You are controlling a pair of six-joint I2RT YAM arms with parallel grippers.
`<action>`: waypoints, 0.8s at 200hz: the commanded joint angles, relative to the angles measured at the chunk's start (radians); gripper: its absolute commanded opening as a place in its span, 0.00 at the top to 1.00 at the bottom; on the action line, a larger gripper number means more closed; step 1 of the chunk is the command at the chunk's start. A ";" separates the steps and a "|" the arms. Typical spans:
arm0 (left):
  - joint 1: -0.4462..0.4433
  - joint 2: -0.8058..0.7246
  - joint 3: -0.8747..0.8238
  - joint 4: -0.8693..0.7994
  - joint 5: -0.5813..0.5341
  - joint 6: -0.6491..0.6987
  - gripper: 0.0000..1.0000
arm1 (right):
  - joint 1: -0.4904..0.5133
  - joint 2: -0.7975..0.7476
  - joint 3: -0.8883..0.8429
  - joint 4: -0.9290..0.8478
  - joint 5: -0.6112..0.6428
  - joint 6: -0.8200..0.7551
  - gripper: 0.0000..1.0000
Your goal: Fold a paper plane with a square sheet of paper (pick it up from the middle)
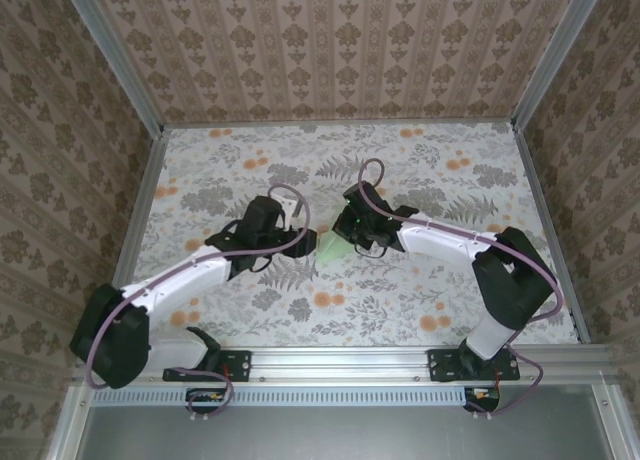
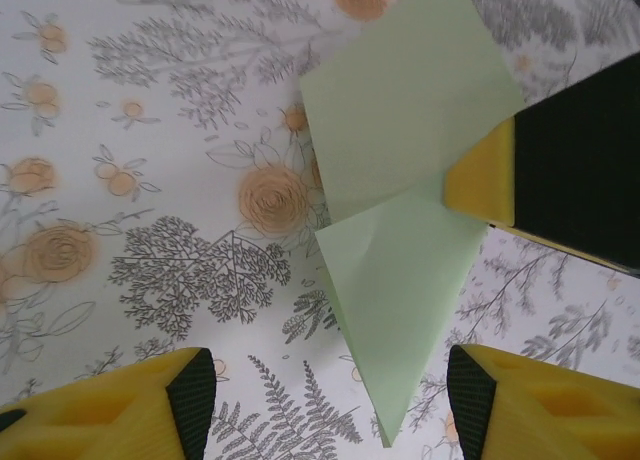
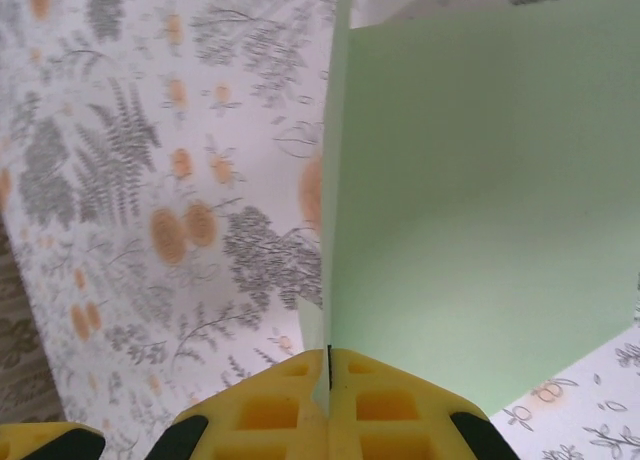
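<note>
Pressed together at the right tool (image 3: 328, 388), pinching one edge of the sheet of paper (image 3: 480, 200), with the pale green panel spreading away toward 12 and 1 o'clock in the right wrist view. Spread wide at the left tool (image 2: 330, 400), yellow fingers (image 2: 120, 410) sitting at 7 and 5 o'clock of the left wrist view, gripping nothing, with the pointed lower flap (image 2: 390, 300) between them and its tip aimed at 6 o'clock. From above, tool facing tool near the middle of the desk (image 1: 420, 160), the paper between them, partly folded and not yet a dart. Lifted clear of the desk at the pinch.

Judged as mid-fold: one panel pinched, one flap waiting to be caught or pressed.

To do it well:
- Hold the right pinch steady, no tugging, to stop any wandering of the crease.
- Bring the left tool down around the flap's long edge rather than its tip, for fear of buckling in such thin paper.
- Close only after straddling a single layer with both pads.
- Match edges to the centre line before flattening.
- Press along the crease from the middle outward.
- Avoid dragging across the desk: risk of skew, or of a tear at the pinch.
</note>
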 commanded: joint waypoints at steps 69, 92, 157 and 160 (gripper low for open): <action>-0.080 0.223 -0.079 0.414 0.084 0.269 0.37 | 0.003 0.035 0.013 -0.175 0.077 0.235 1.00; -0.080 0.240 -0.099 0.465 0.119 0.278 0.38 | -0.004 0.015 -0.012 -0.166 0.073 0.290 1.00; -0.085 0.257 -0.184 0.621 0.183 0.287 0.40 | -0.015 -0.004 -0.042 -0.138 0.049 0.415 1.00; -0.086 0.258 -0.187 0.626 0.181 0.287 0.40 | -0.015 -0.005 -0.043 -0.136 0.049 0.418 1.00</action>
